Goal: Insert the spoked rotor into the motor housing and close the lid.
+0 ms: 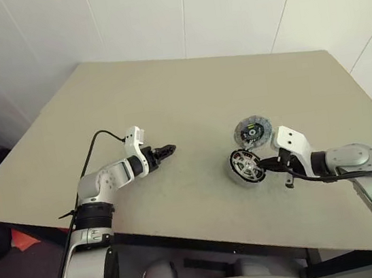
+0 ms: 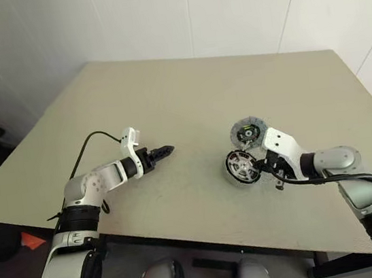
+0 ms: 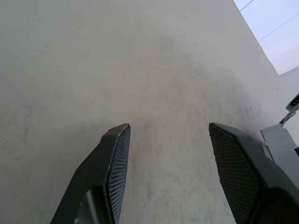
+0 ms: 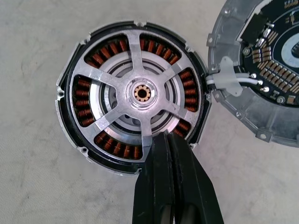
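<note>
A: Left eye view. Beige table (image 1: 188, 104) against white wall panels. Left gripper (image 1: 167, 149) at about 8 o'clock of the tabletop, over bare surface, pointing toward 3 o'clock. Nothing between its fingers.

B: Noted. Task parts?

A: Motor housing (image 1: 246, 166) at roughly 4 o'clock of the table, tilted up on one edge. Spoked rotor (image 1: 247, 165) seated inside it. Lid (image 1: 253, 131) lying open at 1 o'clock of the housing, touching its edge, dark centre with green-yellow mark facing up. Right gripper (image 1: 265, 164) at 3 o'clock of the housing, tips right at the rim.

B: Right eye view?

A: Same layout. Left gripper well apart from the housing, off at its 9 o'clock.

B: Left wrist view?

A: Two black fingers (image 3: 112, 168) standing clearly apart, empty, only bare table surface between them. Edge of a white and grey part at 4 o'clock, too cropped to identify.

B: Right wrist view?

A: Rotor (image 4: 142, 93) centred in the housing (image 4: 74, 140); silver spokes radiating from a small hub, reddish-copper windings visible in the gaps between spokes. Right gripper fingers (image 4: 161, 177) pressed together, tips over the housing rim at 6 o'clock of the rotor. Cannot tell whether the tips touch the metal. Lid (image 4: 261, 70) at 3 o'clock of the housing, inner face up, joined to it by a white clip and white wires (image 4: 233, 80).
</note>
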